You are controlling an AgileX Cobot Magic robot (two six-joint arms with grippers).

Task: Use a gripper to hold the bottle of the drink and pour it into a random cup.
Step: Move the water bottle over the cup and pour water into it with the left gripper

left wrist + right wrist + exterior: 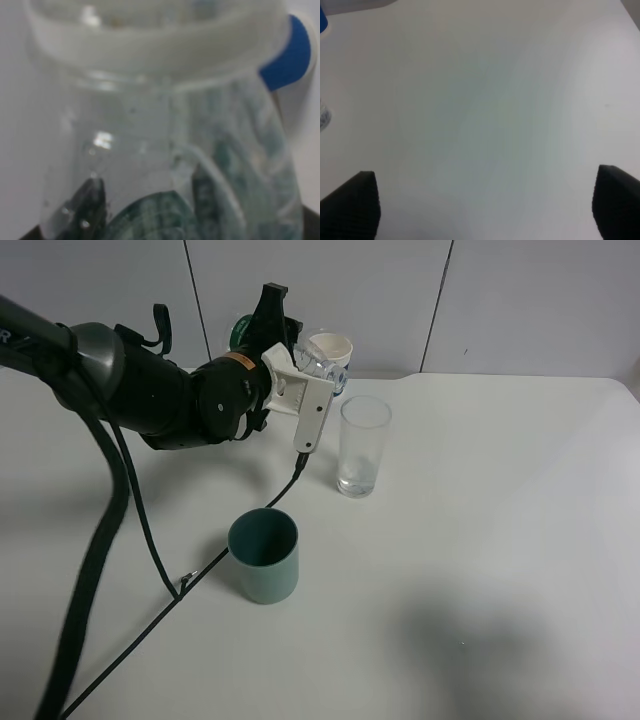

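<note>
My left gripper (284, 344) is shut on the bottle of the drink (318, 364), a clear bottle with a dark green label. It holds the bottle tilted on its side above the table. The open neck points toward the tall clear glass cup (361, 445), just up and left of the rim. I see no stream. In the left wrist view the bottle (160, 150) fills the frame, very close. My right gripper (485, 205) hangs open over bare table, with its black fingertips (352, 205) wide apart.
A short teal cup (264, 555) stands in front of the glass, nearer the front edge. A blue cup with a white rim (333, 344) (292, 52) sits behind the bottle by the wall. Black cables (150, 540) trail across the left of the white table (500, 540).
</note>
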